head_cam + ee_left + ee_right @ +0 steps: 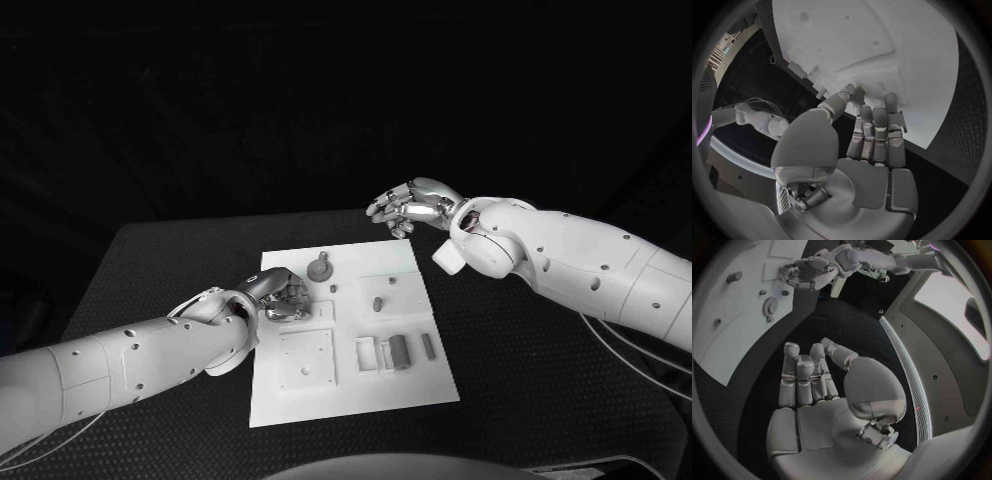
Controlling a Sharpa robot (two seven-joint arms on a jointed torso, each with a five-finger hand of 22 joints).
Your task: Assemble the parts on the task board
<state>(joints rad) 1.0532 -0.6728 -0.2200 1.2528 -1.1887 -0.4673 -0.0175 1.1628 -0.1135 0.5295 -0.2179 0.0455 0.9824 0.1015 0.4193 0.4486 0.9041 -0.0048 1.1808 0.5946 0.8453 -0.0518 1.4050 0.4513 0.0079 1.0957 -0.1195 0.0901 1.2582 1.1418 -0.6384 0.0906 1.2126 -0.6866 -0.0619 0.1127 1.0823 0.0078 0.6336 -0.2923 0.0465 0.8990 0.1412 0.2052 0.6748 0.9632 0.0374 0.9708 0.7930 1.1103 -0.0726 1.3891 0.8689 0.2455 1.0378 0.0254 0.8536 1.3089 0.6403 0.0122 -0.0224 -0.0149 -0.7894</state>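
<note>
Small, stiff, light parts [400, 349], probably slick; best pinched across the narrow sides. Lying on the board [351, 398] mid-tabletop, several near its right edge. Left hand [277, 296] lowered over the board's left edge, fingers [873, 137] curled, whether on a part cannot tell. Right hand [411, 205] raised beyond the far right corner, fingers [804, 377] loosely bent, holding nothing.

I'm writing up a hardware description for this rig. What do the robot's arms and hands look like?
Both arms are smooth white rounded shells dotted with small dark fastener holes. Thin pale cables trail beneath each forearm. The left hand and right hand are shiny silver metal, with segmented fingers. The wrist views show pale grey palm plates, a bulbous thumb base and exposed metal mechanism beneath it.
</note>
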